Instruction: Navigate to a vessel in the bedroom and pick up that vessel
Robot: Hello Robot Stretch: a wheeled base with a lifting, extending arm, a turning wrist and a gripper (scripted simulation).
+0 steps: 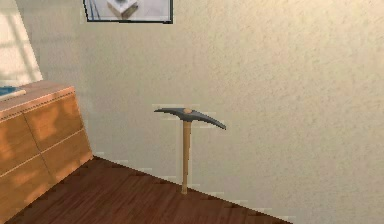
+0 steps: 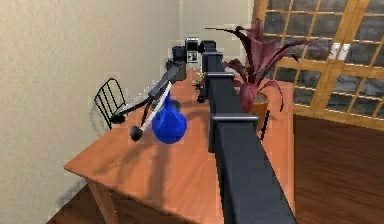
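Leaning on the forward view's cream wall (image 1: pixel 290 80) is a grey-headed wooden pickaxe (image 1: pixel 186 140). In the arm side view the round blue vessel (image 2: pixel 168 124), long axis upright and neck up, is at the dark gripper (image 2: pixel 137 126), with the wooden table (image 2: pixel 130 172) behind. Grasping seems in hand, though I cannot tell its grip or hold. A straight lift comes next.

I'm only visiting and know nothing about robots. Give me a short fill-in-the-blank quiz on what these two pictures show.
1. The pickaxe leans against the ___.
2. The round vase is ___ in colour.
3. The potted plant stands on a wooden ___.

Missing words: wall; blue; table.
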